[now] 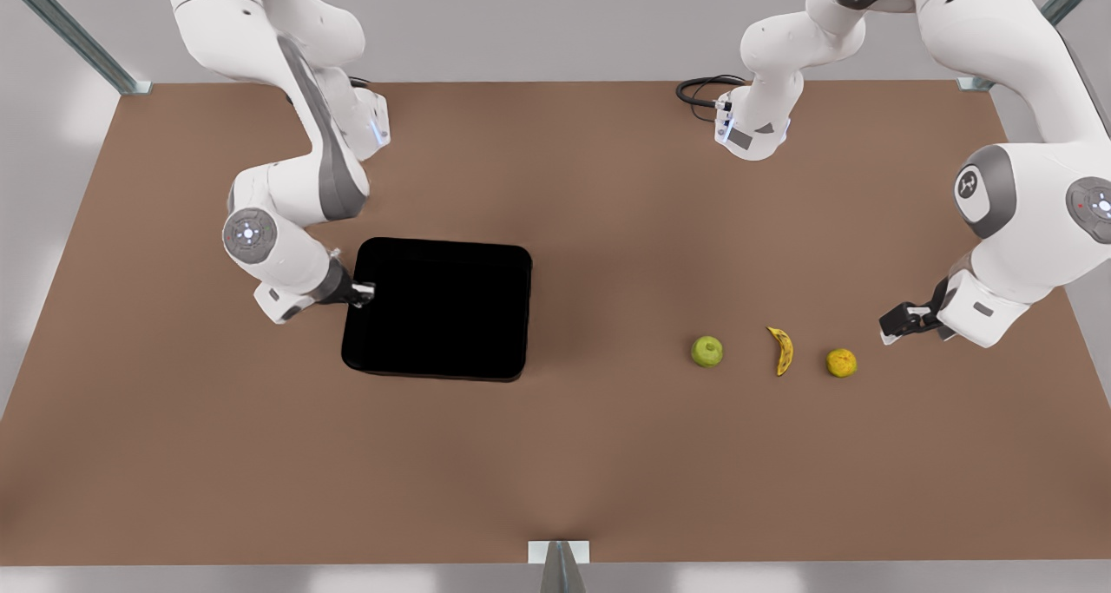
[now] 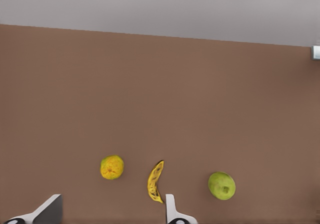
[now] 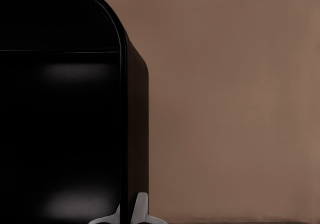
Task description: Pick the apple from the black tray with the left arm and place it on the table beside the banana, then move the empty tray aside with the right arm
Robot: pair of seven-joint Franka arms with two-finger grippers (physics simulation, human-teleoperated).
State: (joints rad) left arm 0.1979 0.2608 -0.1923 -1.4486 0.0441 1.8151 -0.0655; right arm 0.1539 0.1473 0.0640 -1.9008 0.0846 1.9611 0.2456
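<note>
The apple (image 1: pixel 706 351) (image 2: pixel 221 185) lies on the brown table (image 1: pixel 555 454), to the front view's left of the banana (image 1: pixel 782 350) (image 2: pixel 155 181). The black tray (image 1: pixel 443 315) (image 3: pixel 60 109) sits flat and holds nothing, left of centre in the front view. My right gripper (image 1: pixel 364 293) (image 3: pixel 129 210) is at the tray's left edge, shut on its rim with one finger on each side. My left gripper (image 1: pixel 890 326) (image 2: pixel 113 199) stands open well above the table at the front view's right, with nothing between its fingers.
A yellow-orange round fruit (image 1: pixel 841 363) (image 2: pixel 112 167) lies between the banana and my left gripper. A black cable loop (image 1: pixel 699 89) rests near the far edge. Metal posts (image 1: pixel 130 85) stand at the table's corners. Bare tabletop stretches around the tray.
</note>
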